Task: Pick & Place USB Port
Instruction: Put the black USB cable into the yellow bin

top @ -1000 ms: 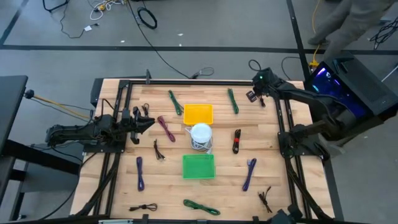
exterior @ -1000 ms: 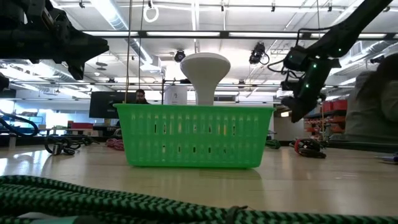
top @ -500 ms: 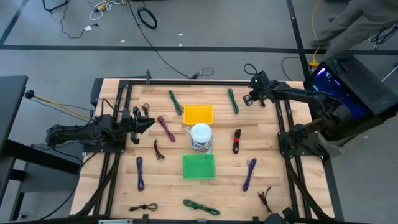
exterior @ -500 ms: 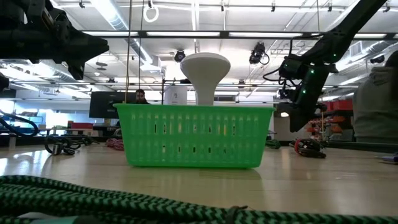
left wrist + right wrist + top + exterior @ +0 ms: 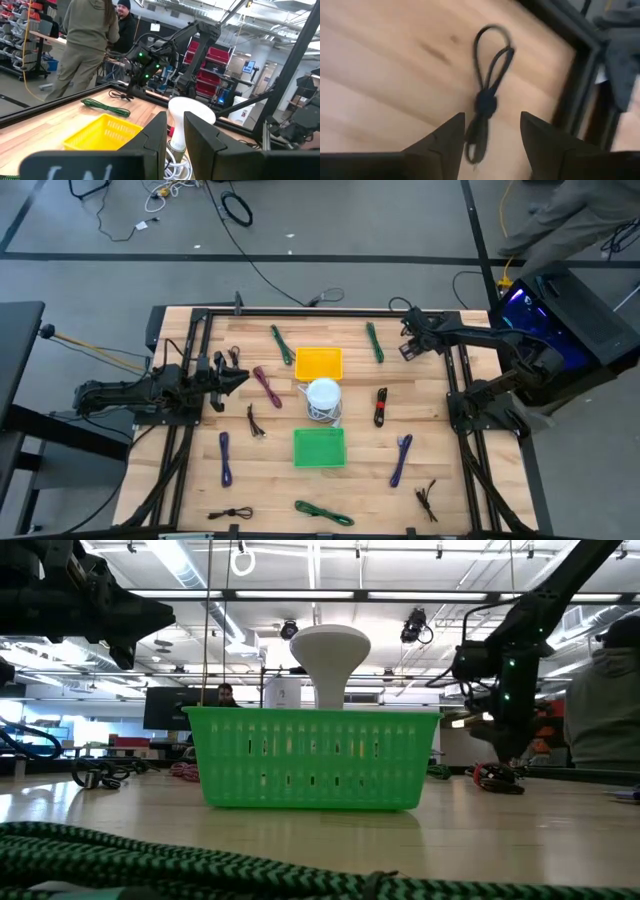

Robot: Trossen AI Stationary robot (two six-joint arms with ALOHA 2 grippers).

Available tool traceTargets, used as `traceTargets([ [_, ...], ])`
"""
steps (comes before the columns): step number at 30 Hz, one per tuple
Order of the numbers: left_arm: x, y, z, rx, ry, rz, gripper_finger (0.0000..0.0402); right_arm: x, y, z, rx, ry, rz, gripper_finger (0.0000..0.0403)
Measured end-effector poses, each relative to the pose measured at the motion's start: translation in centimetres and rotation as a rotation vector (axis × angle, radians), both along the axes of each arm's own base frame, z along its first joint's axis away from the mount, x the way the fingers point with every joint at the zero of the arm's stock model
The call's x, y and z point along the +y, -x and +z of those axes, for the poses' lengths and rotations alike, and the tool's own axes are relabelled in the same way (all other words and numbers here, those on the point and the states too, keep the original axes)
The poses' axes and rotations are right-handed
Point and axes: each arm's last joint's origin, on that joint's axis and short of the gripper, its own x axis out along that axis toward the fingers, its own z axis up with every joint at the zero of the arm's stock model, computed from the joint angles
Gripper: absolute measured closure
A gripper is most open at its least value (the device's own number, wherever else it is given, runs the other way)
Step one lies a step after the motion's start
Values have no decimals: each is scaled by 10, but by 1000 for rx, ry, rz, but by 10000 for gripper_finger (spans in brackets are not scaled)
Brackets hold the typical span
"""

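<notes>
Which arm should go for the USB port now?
Right, probably. The right gripper hovers over a wire tie at the far right corner, on the USB port's side. The left gripper waits to the left of the white bulb-shaped object.

Looking straight down from overhead, far enough to take in the whole table (image 5: pixel 180 320) and the floor around it; looking level from tabletop height, close behind the green basket (image 5: pixel 313 758), toward the room beyond. Riding on the wrists: one facing low across the table past the yellow basket (image 5: pixel 102 132) to the other arm, one pointing down close on a black wire tie (image 5: pixel 487 95). Shared by overhead, low and left wrist views: the white mushroom-shaped piece (image 5: pixel 323 393).
</notes>
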Motion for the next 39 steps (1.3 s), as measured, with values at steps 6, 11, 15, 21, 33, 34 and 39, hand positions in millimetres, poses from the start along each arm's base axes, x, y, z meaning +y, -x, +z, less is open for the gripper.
traceTargets([
  [6,0,0,0,4,0,3,333,2,-2,-4,1,49,-2,208],
  [11,0,0,0,3,5,2,333,8,-2,-8,-23,14,-4,208],
  [15,0,0,0,3,5,2,333,15,-2,-15,-18,9,15,208],
  [21,0,0,0,2,4,2,333,19,-1,-20,7,45,29,224],
  [33,0,0,-1,11,8,2,333,19,-1,-20,19,39,36,387],
  [34,0,0,-1,11,8,1,333,19,-1,-20,18,39,36,387],
  [39,0,0,-1,13,8,2,333,19,-1,-19,30,34,51,393],
])
